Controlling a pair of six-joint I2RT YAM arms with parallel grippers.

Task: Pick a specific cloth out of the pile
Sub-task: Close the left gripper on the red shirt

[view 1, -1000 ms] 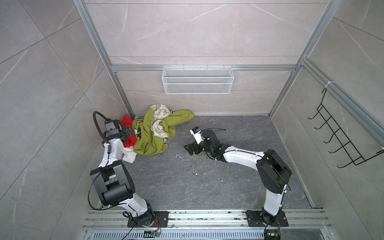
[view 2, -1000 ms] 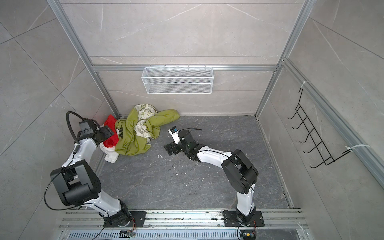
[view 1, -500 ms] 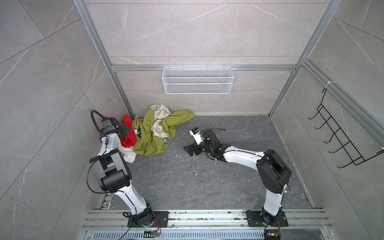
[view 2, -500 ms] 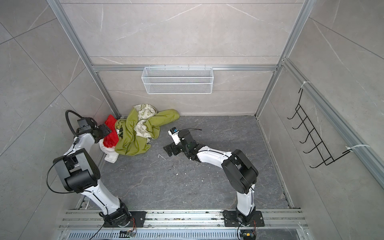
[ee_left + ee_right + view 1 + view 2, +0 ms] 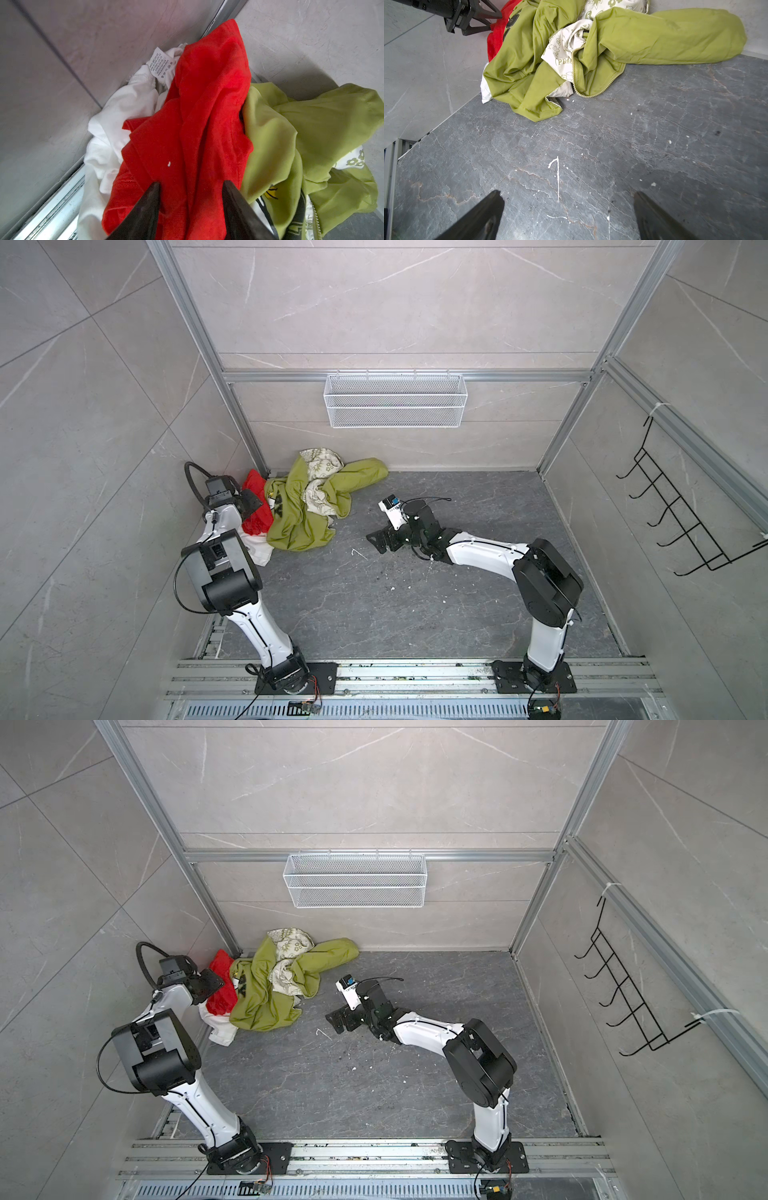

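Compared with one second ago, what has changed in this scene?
The left elbow moved farther in, toward the pile. The left pincer stayed at the red cloth, its jaws apart around a fold of it; nothing is lifted yet. The right pincer and the pile stayed as they were.

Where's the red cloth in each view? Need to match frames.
Top view: red cloth, just left of the olive-green garment.
Top view: same place.
Left wrist: fills the middle of the picture.
Right wrist: a sliver behind the garment.
Landmark: the olive-green garment, touching it in all four.
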